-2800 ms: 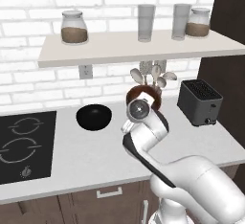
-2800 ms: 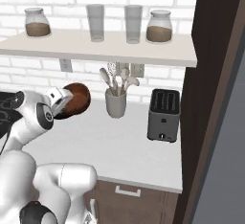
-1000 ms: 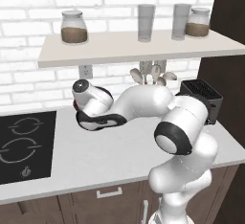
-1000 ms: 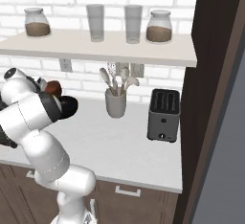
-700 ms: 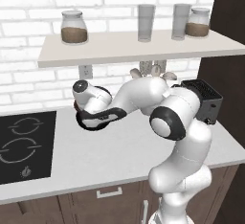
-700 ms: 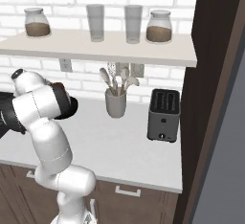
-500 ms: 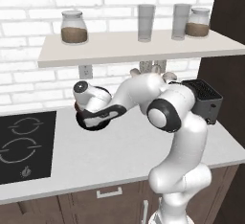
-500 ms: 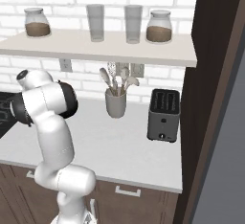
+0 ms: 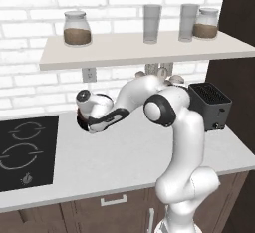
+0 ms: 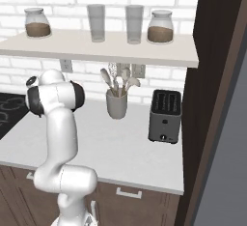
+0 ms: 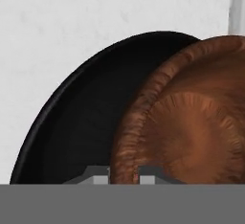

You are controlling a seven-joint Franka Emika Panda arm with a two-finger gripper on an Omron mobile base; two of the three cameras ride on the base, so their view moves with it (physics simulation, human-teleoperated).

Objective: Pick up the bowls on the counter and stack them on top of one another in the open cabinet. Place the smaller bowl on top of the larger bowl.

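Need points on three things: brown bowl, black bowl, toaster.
smaller bowl [image 11: 191, 122], hand view, on its reddish-brown inside.
larger bowl [image 11: 76, 132], hand view, on the black inner wall left of the brown one.
toaster [image 10: 164, 116], right base view, on its grey front face.

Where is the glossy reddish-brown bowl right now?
In the hand view, the reddish-brown bowl sits at the right, over the glossy black bowl, above the white counter.

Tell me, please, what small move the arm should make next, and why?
Probably lower a little further: in the hand view the glossy reddish-brown round bowl sits gripped at its rim, overlapping the glossy black round bowl on the white-grey counter, so nesting seems close.
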